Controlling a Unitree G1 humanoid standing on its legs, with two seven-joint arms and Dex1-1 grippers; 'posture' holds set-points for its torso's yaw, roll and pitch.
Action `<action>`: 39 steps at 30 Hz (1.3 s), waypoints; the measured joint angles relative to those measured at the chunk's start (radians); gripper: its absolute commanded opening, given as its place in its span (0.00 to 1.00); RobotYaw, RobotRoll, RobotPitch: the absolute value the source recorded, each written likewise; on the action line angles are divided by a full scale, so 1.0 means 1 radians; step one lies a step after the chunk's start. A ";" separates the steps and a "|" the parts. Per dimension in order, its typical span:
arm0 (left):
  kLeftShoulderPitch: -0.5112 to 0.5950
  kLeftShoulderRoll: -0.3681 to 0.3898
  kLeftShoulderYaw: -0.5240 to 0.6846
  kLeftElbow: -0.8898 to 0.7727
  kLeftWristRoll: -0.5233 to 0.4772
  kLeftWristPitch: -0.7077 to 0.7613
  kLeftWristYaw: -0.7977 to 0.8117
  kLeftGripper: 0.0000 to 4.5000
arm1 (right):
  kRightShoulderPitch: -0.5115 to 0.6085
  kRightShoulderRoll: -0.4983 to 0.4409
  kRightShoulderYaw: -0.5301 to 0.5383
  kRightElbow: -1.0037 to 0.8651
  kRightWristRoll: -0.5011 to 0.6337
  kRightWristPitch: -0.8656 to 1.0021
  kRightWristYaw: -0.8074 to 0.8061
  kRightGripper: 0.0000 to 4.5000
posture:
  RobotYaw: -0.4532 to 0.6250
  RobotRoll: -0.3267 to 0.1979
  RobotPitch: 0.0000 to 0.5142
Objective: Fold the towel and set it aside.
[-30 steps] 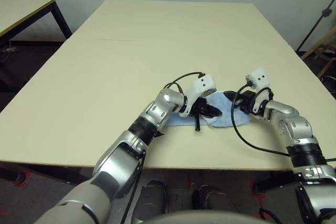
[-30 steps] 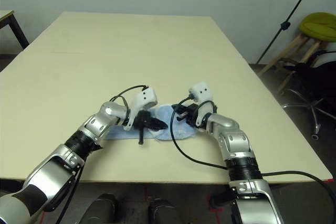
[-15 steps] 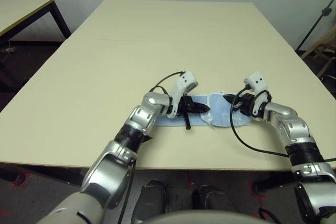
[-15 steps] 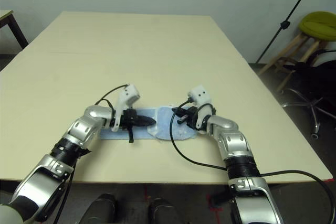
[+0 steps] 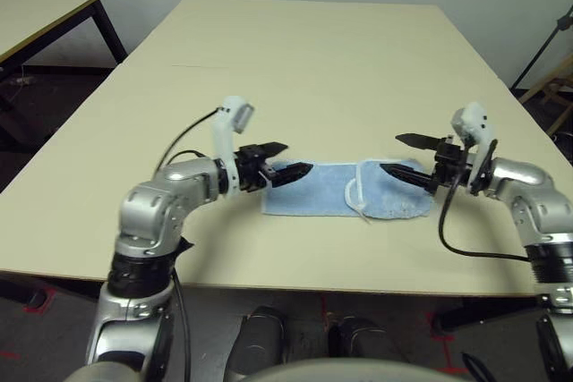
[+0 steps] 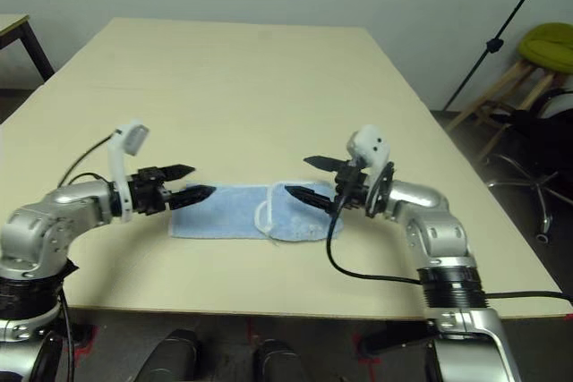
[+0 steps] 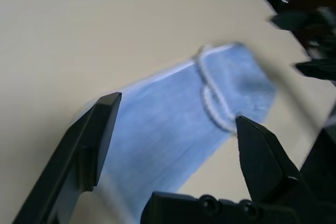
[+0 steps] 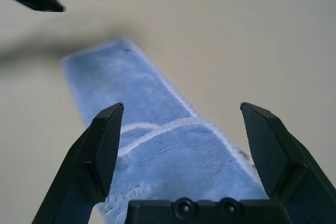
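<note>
Folded towel on the bench between two released pincers

The light blue towel lies flat as a long strip near the bench front edge; the left pincer hovers spread over one end, the right pincer spread over the other, neither touching it.

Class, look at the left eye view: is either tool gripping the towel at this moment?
No. The left tool and right tool both hang open above the ends of the towel, which lies flat on the table.
</note>
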 measured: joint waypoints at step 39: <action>0.250 -0.133 0.446 0.093 -0.934 0.277 0.850 1.00 | 0.098 -0.342 -0.119 -0.099 0.100 0.085 0.331 1.00 | 0.52 0.62 0.23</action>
